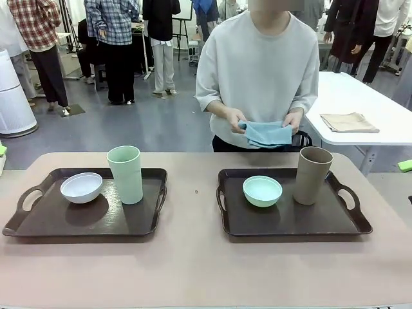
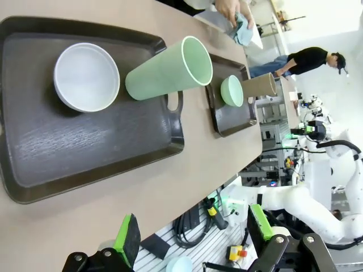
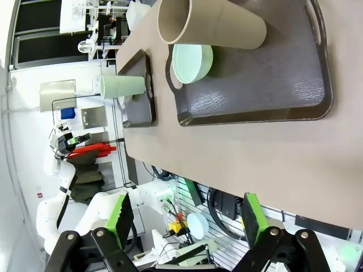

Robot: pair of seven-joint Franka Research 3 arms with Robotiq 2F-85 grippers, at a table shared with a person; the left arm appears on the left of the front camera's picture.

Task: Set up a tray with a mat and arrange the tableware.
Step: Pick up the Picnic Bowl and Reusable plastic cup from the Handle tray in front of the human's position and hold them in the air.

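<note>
blue mat [image 1: 267,134] bunched, partly covered by person's hands [image 1: 235,120]

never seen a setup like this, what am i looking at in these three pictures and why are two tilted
This is a two-armed robot at a beige table, facing a person. The upright picture comes from a fixed camera between the arms. The tilted ones come from cameras on the wrists, looking along each gripper: the left gripper and the right gripper, both open, holding nothing. On the table, the left dark brown tray carries a small white plastic bowl and a tall pale-green plastic tumbler; the right dark brown tray carries a small mint-green plastic bowl and a tall tan-brown plastic tumbler. The person holds a folded light-blue cloth.
</note>
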